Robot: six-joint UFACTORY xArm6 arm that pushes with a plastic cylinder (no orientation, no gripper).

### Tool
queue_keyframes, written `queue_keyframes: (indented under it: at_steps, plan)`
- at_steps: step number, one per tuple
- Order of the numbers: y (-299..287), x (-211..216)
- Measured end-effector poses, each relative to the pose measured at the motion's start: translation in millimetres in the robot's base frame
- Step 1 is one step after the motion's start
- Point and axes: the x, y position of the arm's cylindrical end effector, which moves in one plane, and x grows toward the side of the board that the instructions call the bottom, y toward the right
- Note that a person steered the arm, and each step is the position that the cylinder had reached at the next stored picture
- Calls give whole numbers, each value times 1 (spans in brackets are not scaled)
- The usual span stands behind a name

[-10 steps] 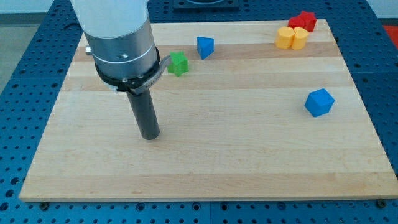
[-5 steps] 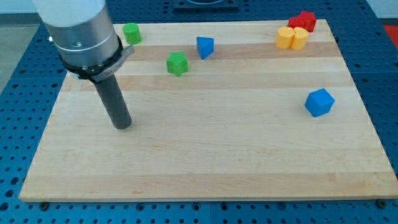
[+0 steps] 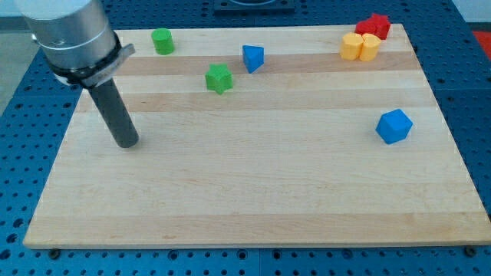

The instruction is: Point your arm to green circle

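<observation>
Sitting near the wooden board's (image 3: 253, 192) top-left edge: small green round cylinder block (image 3: 161, 41), well apart from my tip (image 3: 127, 142) below it toward the view's left. Leaning down from the top-left corner, dark rod touching bare wood only, holding nothing. Green star-shaped block (image 3: 219, 78) nearby at right, blue wedge block (image 3: 252, 58) beyond.

Single camera only; no second view is sharing the scene. It is looking down at a slant from the near long edge of the counter (image 3: 253, 184), facing toward its far edge. It is sitting back far enough that nearly the whole counter is fitting in frame, with blue perforated base (image 3: 23, 138) showing around it.
</observation>
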Motion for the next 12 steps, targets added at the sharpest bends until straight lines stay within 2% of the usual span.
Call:
queue_keyframes:
  at_steps: [2, 6, 8, 12]
  plan:
    - [-12, -28]
    - [-13, -53]
    - [-13, -97]
    - [8, -115]
